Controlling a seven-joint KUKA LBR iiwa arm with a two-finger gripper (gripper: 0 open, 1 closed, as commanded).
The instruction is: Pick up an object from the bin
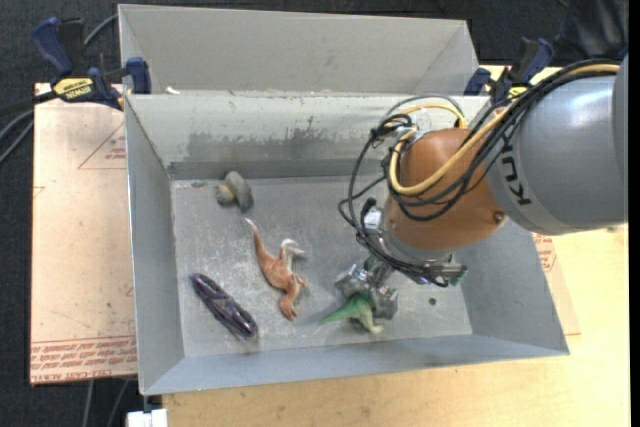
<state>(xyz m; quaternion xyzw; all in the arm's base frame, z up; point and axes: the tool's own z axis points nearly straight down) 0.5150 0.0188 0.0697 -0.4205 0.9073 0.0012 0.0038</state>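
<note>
- Green toy dinosaur (350, 316) lies on the bin (150, 245) floor, with the end effector (368, 292) lowered onto it
- Clenched or released: cannot tell
- Nothing looks lifted yet; securing and raising likely remain

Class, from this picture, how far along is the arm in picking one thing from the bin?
Done: the gripper is low over the green toy dinosaur by the bin's front wall. In hand: the grasp, not confirmable here. Left: the lift. The orange dinosaur, grey stone and purple piece lie apart.
</note>
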